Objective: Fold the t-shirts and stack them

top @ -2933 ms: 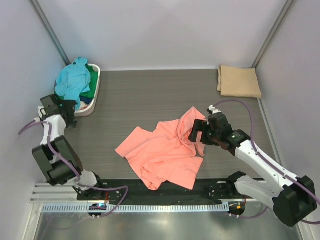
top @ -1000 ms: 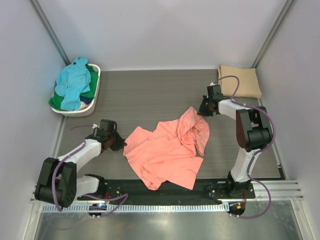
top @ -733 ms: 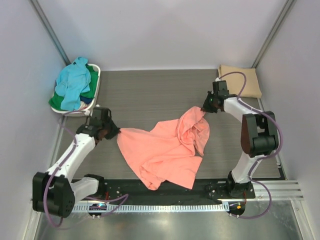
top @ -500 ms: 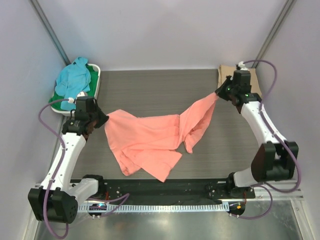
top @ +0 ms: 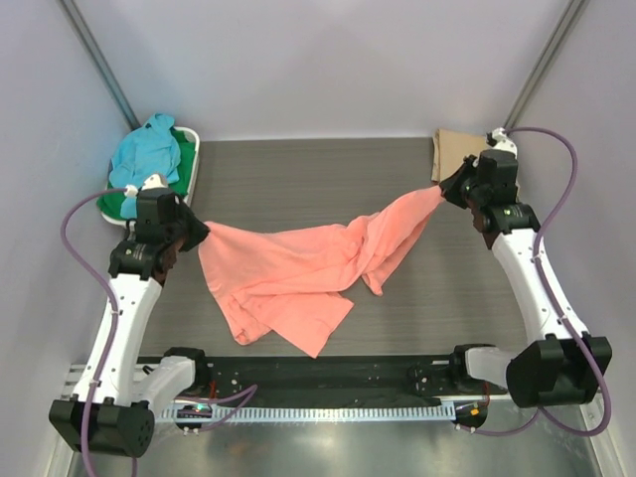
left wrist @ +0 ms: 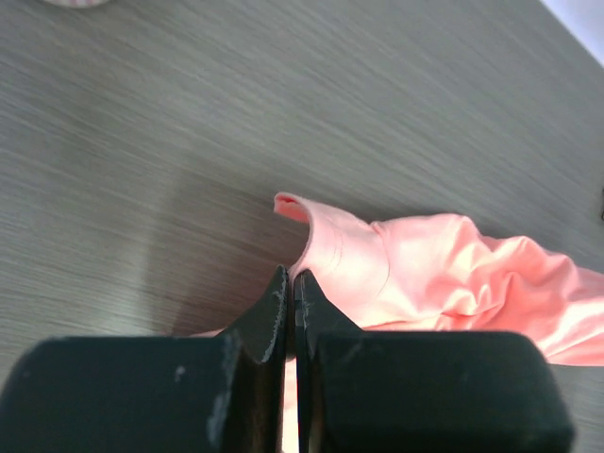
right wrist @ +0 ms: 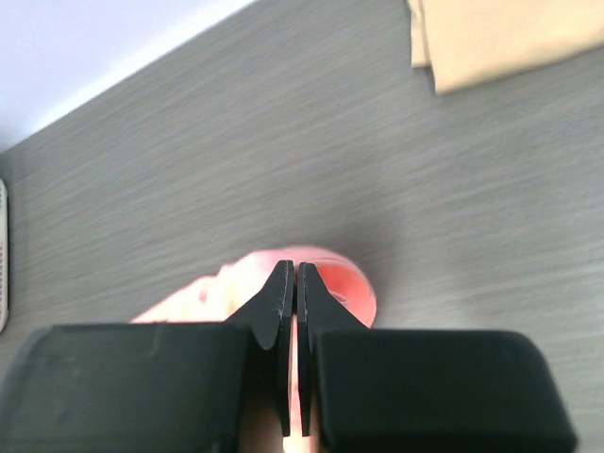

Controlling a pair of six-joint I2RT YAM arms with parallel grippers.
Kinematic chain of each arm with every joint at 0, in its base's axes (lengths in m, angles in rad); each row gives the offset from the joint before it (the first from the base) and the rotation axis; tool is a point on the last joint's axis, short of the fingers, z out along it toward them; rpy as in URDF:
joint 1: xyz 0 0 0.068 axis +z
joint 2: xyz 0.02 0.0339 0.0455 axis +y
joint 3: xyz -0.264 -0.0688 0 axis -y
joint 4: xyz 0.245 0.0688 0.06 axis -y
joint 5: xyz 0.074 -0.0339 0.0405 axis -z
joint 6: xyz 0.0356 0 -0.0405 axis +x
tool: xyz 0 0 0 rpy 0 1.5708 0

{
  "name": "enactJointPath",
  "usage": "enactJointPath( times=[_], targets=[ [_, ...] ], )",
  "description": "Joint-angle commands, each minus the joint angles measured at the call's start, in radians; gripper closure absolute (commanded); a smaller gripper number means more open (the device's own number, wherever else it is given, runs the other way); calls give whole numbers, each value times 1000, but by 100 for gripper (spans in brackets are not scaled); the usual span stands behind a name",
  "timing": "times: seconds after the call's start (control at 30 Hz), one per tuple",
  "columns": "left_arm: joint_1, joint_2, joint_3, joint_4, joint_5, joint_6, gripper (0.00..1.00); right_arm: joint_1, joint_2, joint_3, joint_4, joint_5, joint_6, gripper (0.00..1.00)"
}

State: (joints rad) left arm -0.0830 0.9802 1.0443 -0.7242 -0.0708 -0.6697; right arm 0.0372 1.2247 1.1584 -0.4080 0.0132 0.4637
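Note:
The salmon-pink t-shirt (top: 298,268) hangs stretched between both arms above the table's middle, its lower part drooping toward the near edge. My left gripper (top: 199,235) is shut on the shirt's left corner; in the left wrist view the cloth (left wrist: 406,274) runs out from my shut gripper (left wrist: 290,279). My right gripper (top: 444,189) is shut on the right corner, and pink cloth (right wrist: 344,283) bulges round its tips (right wrist: 292,274). A tan t-shirt (top: 459,151) lies folded at the far right corner. Light blue (top: 149,151) and green (top: 119,204) t-shirts are heaped in the basket.
A white slotted laundry basket (top: 196,151) stands at the far left by the wall. Grey walls close the table on three sides. The tan shirt (right wrist: 500,38) shows at the top right of the right wrist view. A black rail (top: 328,383) runs along the near edge.
Both grippers took hold of the salmon-pink shirt's corners, lifted, and pulled apart. The crumpled shirt is now drawn out wide between them, the left arm moving left, the right arm far right.

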Motion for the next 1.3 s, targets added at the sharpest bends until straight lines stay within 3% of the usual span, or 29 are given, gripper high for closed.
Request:
enactJointPath(
  times=[0.0, 0.1, 0.2, 0.43, 0.5, 0.6, 0.7, 0.73, 0.8, 0.83, 0.93, 1.1, 1.27],
  targets=[
    [5, -18, 31, -27, -53, 53, 100, 1, -88, -106, 39, -49, 42, 99],
    [5, -29, 0, -17, -61, 68, 100, 10, -108, -204, 80, -140, 70, 99],
    [6, -26, -38, -3, -46, 68, 100, 12, -91, -132, 26, -73, -3, 99],
    [6, -12, -52, 26, -34, 61, 100, 23, 33, 396, -12, -217, -83, 99],
    [5, -11, -41, 26, -23, 59, 100, 36, -14, 391, 68, -210, -127, 99],
    [5, -11, -50, 38, -17, 58, 100, 36, -129, 244, 127, -214, -138, 99],
    [5, -2, -64, 49, 2, 55, 100, 36, -237, -13, 98, -236, -50, 99],
    [5, 2, -66, 51, 8, 55, 100, 39, -272, -166, 94, -277, 5, 99],
    [6, 5, -69, 49, 17, 62, 100, 46, -408, -300, 33, -231, 74, 99],
    [6, 6, -69, 46, 16, 68, 100, 67, -479, -444, 34, -242, 122, 99],
    [6, 5, -72, 39, -4, 87, 100, 104, -756, -606, 14, -314, 220, 98],
    [9, 23, -86, 66, 6, 82, 100, 132, -925, -618, -199, -429, 312, 99],
    [8, 31, -107, 66, -3, 90, 100, 132, -832, -600, -284, -542, 284, 99]
  ],
)
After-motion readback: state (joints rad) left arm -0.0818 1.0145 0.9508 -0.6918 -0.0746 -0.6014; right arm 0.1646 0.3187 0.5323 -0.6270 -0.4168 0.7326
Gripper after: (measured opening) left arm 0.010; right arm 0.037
